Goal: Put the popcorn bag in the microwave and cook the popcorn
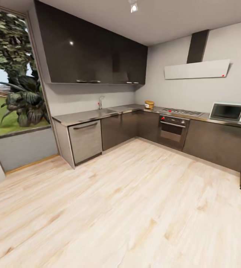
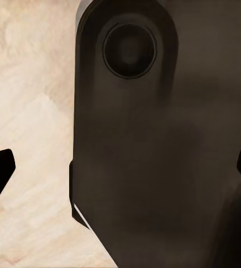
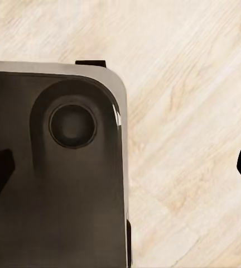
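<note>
The popcorn bag [image 1: 149, 104] stands upright on the tabletop [image 1: 98, 114]. The microwave [image 1: 231, 112] sits well apart, its door facing the room. Both end effectors [image 2: 120, 167] [image 3: 120, 170] have fingertips spread apart, empty.

Microwave [image 1: 232, 112]: right end cut off by the head view's edge. Popcorn bag [image 1: 149, 104]: too small to make out its label. Left tool [image 2: 120, 170] and right tool [image 3: 123, 173]: only the dark fingertips enter at the frame sides, bodies cut off.
</note>
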{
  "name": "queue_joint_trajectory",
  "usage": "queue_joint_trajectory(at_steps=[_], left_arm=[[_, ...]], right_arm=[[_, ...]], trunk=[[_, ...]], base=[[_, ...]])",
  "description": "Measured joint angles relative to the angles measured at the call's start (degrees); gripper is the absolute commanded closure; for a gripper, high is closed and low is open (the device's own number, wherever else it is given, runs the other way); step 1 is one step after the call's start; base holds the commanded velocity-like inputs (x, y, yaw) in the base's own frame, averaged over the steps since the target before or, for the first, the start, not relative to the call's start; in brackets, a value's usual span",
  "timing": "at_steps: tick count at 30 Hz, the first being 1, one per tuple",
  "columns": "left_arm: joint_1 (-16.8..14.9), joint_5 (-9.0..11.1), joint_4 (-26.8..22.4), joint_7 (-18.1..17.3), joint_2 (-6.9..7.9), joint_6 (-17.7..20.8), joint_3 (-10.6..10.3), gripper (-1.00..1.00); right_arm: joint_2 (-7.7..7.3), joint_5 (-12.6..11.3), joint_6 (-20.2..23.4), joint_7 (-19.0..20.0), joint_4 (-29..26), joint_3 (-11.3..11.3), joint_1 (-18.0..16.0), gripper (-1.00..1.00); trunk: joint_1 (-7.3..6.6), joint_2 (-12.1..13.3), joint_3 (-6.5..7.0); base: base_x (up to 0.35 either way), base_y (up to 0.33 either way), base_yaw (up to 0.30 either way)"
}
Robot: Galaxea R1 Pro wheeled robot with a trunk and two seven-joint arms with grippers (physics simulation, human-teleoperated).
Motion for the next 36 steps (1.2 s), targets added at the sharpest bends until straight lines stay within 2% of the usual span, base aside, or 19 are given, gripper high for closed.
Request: queue_joint_trajectory(at_steps=[13,36], left_arm=[[0.0,-0.02,0.0,0.0,0.0,0.0,0.0,-1.0],[0.0,-0.02,0.0,0.0,0.0,0.0,0.0,-1.0]], right_arm=[[0.0,0.0,0.0,0.0,0.0,0.0,0.0,-1.0],[0.0,0.0,0.0,0.01,-0.02,-0.08,0.0,-1.0]], trunk=[[0.0,0.0,0.0],[0.0,0.0,0.0]], base=[[0.339,0.009,-0.276],[0.328,0.106,-0.276]])
